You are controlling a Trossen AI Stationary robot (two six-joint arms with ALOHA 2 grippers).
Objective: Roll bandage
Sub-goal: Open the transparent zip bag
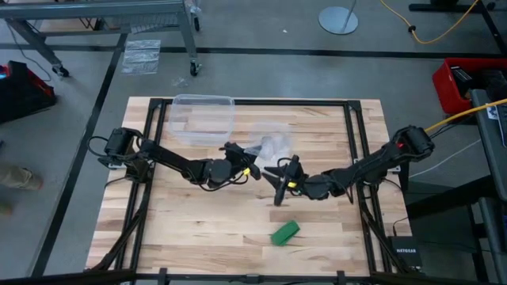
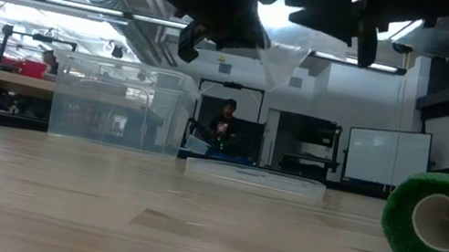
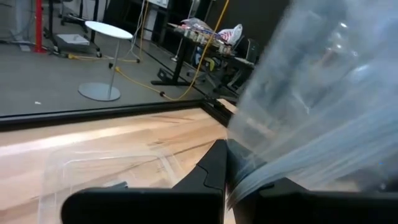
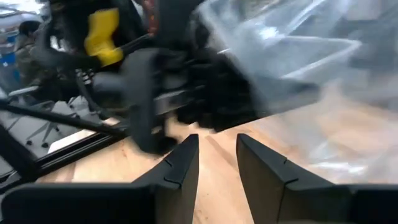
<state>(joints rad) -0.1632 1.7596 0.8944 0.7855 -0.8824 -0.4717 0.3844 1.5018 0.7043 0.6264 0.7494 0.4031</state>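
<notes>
The bandage is already rolled and lies alone on the table near its front edge, well apart from both arms. A clear plastic bag is held aloft mid-table, clenched in the left gripper. The right gripper, parted and empty, is poised beside it. Bagging the roll is judged next, which calls for the right arm to fetch it.

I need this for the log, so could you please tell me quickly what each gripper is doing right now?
Left gripper: shut on the clear plastic bag, held above the table.
Right gripper: open, holding nothing, close to the bag.
</notes>
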